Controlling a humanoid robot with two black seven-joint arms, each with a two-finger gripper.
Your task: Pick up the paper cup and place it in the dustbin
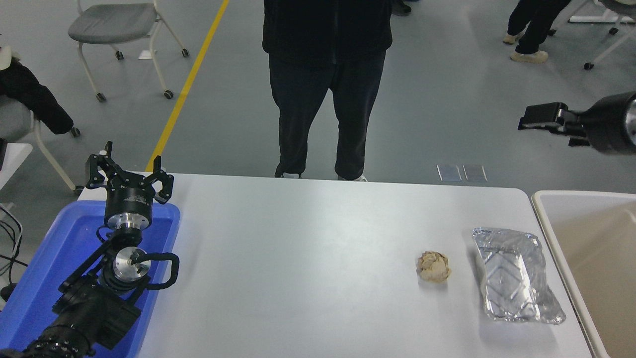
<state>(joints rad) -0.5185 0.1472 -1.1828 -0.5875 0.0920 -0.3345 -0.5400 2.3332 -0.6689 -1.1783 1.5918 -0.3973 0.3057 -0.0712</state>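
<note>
My right gripper (527, 121) enters from the right edge, high above the floor beyond the table's far right corner. I see it side-on as a dark, flat block, and I cannot tell whether its fingers are spread or closed; nothing shows in its grasp. Behind it, the thick black forearm runs off the right edge.

Below and nearer, the dustbin (546, 219) sits against the table's right side, only its left wall and part of its beige floor in view. What I can see of the inside holds nothing.

I cannot find the paper cup anywhere: not on the table, not in the visible part of the dustbin, not in the gripper. It may lie inside the dustbin past the picture's edge, but that is only a guess.

On the table (308, 258), near the right end, a foil tray (514, 275) lies just left of the dustbin, with a crumpled brown paper ball (434, 267) just left of it.

My left gripper (130, 180) is parked at the far left over a blue tray (30, 293), fingers spread wide, empty.

A person in dark clothes (325, 84) stands at the far edge.

I judge the drop-off either done or the cup lost from view. My right arm is already moving, and next it comes further left toward the table.
</note>
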